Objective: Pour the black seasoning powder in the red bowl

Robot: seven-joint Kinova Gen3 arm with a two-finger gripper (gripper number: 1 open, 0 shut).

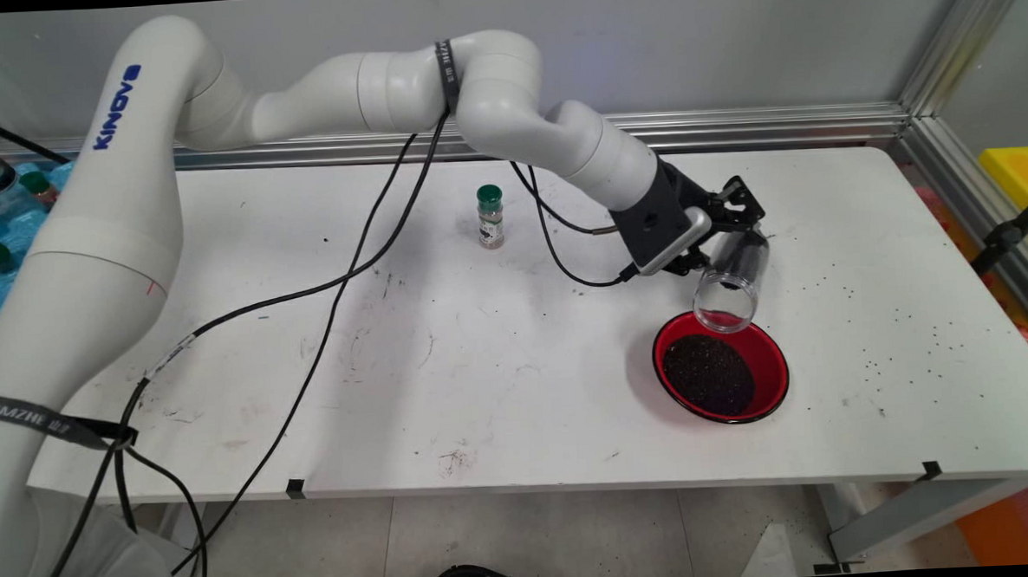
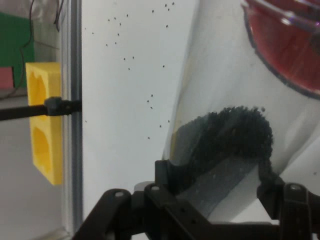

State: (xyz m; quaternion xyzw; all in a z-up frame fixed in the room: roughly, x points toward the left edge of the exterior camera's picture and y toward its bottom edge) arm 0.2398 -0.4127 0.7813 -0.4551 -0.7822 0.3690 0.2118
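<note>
On the near right part of the white bench (image 1: 501, 393) sits a red bowl (image 1: 771, 373) with a heap of small dark grains (image 1: 709, 374) inside. Just above its far rim hangs a clear glass jar (image 1: 733, 281), tilted mouth-down toward the bowl, with the tool (image 1: 731, 227) clamped on its upper body. Loose grains dot the bench to the right. Farther back, well apart, a small green-capped spice bottle (image 1: 490, 216) stands upright.
</note>
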